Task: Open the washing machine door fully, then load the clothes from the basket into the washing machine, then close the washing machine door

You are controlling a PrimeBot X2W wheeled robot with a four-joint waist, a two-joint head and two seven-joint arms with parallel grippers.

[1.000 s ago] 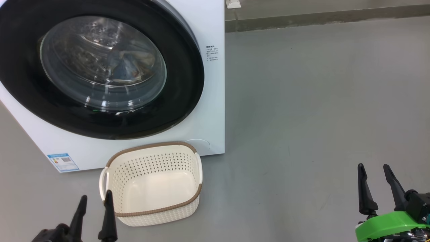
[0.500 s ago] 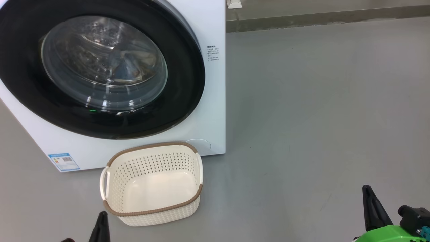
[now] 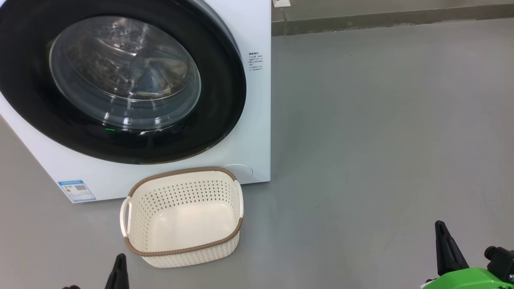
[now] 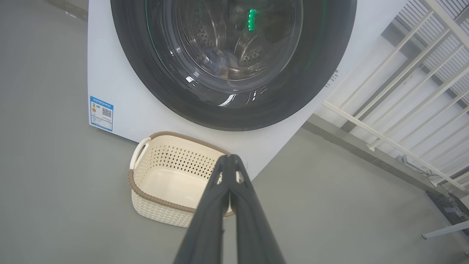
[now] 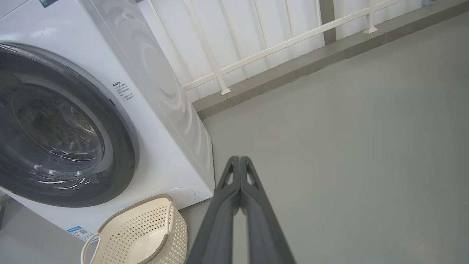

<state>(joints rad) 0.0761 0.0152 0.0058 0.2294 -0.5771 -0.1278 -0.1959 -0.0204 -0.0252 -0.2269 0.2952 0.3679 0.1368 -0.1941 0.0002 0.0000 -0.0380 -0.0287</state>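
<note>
The white washing machine [image 3: 257, 120] stands at the upper left with its black-rimmed round door [image 3: 225, 92] closed against the front. Through the glass, light blue clothes [image 3: 150, 80] lie inside the drum, also seen as a blue heap of clothes [image 4: 220, 64] in the left wrist view. The cream basket [image 3: 182, 218] sits empty on the floor just before the machine. My left gripper [image 4: 230, 158] is shut with nothing in it, low at the basket's near left [image 3: 119, 261]. My right gripper [image 5: 239, 159] is shut and empty, far right over bare floor [image 3: 441, 228].
Grey floor [image 3: 381, 132] stretches to the right of the machine. A white railing [image 5: 278, 44] and a low kerb [image 3: 381, 22] run along the back wall. A blue label sticker [image 3: 76, 190] marks the machine's lower left front.
Both grippers have gone from open to shut and have drawn back toward the bottom edge of the head view. The camera shifted slightly.
</note>
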